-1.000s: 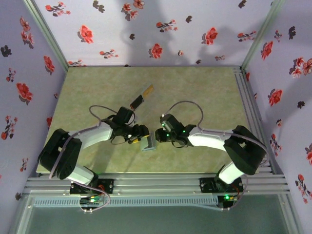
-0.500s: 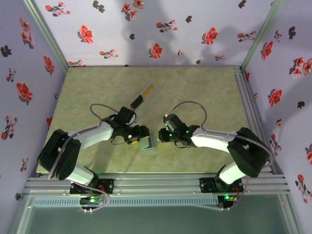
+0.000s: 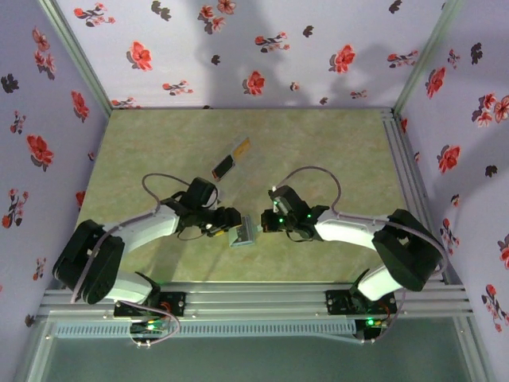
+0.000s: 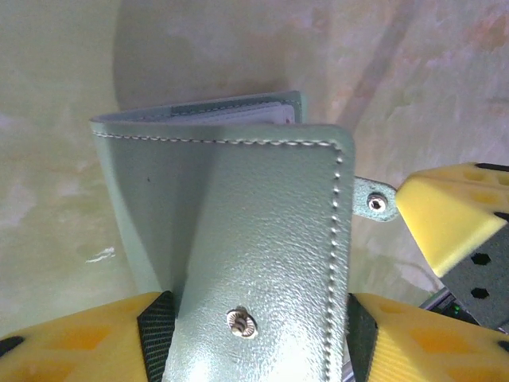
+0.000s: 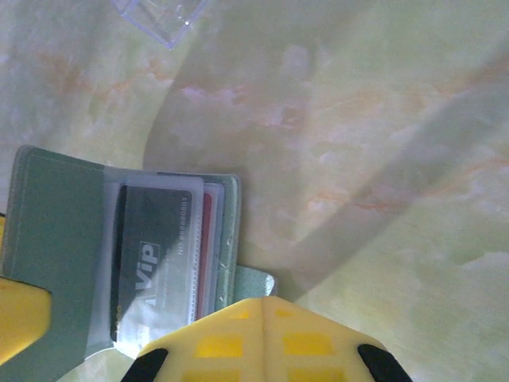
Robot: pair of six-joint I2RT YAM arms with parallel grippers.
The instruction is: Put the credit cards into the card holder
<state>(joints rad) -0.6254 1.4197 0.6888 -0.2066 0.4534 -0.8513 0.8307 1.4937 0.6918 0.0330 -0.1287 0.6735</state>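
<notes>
The grey-teal card holder [image 3: 242, 233] stands half open at the near middle of the table. My left gripper [image 3: 228, 223] is part open around it, its pads on both sides of the snap flap [image 4: 262, 239]. In the right wrist view the open card holder [image 5: 56, 239] shows a black VIP card [image 5: 151, 255] in a clear sleeve and a red card edge [image 5: 207, 239] behind it. My right gripper [image 5: 262, 314] is shut, tips together against the holder's small tab [image 5: 256, 280]. A dark card [image 3: 224, 166] and a yellow one [image 3: 241, 147] lie farther back on the table.
A clear plastic piece [image 5: 159, 16] lies on the table beyond the holder. The green mat [image 3: 334, 151] stretches open to the back and right. Metal rails [image 3: 406, 167] run along the right and near edges.
My right gripper's fingers have closed fully beside the holder. The left arm's elbow shifted slightly left; the holder stayed in place.
</notes>
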